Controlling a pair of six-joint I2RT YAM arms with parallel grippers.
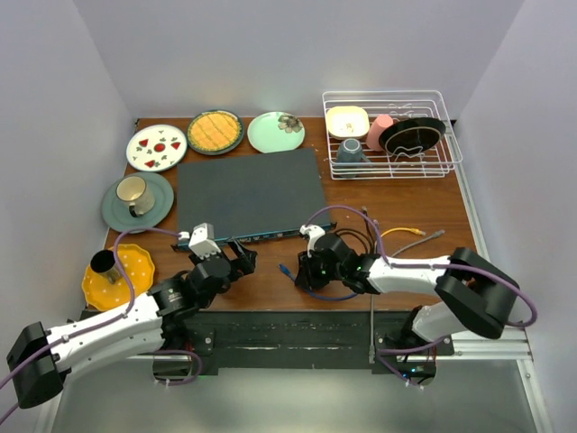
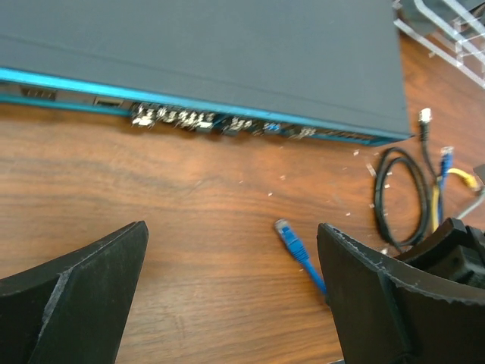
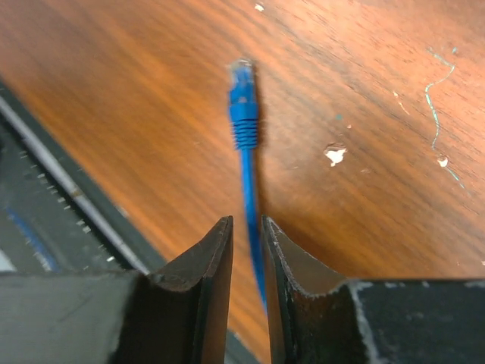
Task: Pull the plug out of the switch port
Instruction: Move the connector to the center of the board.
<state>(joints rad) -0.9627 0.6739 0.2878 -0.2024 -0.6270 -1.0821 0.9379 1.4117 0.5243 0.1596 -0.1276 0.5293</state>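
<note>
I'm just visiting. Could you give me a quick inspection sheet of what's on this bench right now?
Surface: wooden table, scuffed.
Job's things: switch flat mid-table; blue plug loose on the wood, out of any port.
Clutter: plates and mugs left and back; dish rack far right.
Grippers: left gripper jaws wide open, empty; right gripper jaws nearly closed around the blue cable, grip unclear.
Cables: loose coil right of the switch.
Surroundings: white walls.
</note>
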